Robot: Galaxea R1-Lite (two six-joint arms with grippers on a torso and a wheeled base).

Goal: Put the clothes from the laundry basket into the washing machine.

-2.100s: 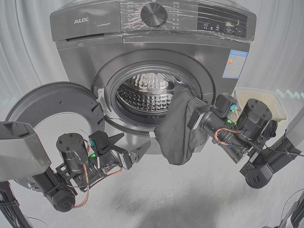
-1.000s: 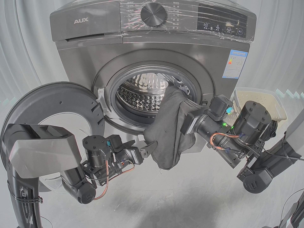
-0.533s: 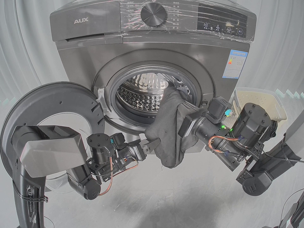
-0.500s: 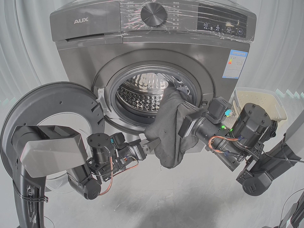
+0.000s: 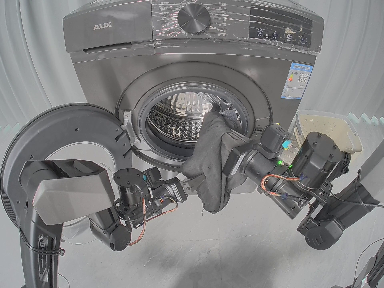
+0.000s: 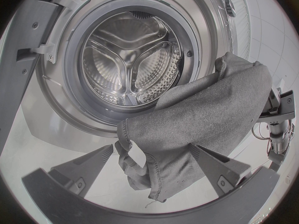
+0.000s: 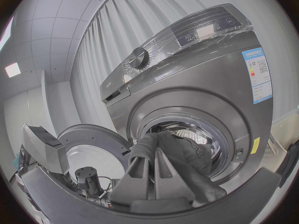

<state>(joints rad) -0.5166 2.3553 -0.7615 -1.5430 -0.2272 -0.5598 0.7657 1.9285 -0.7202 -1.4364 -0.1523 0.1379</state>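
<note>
In the middle of the head view our right gripper (image 7: 151, 159) is clamped on the dark grey garment (image 5: 212, 157). The garment's top lies across the right side of the washing machine's (image 5: 192, 61) open port, and the rest hangs outside, below the rim. At lower centre our left gripper (image 6: 151, 148) has its jaws spread either side of the hanging hem, not closed on it. The drum (image 5: 180, 117) shows bare metal, so we judge this piece is not yet loaded. We cannot tell what the laundry basket (image 5: 332, 125) at the right edge holds.
</note>
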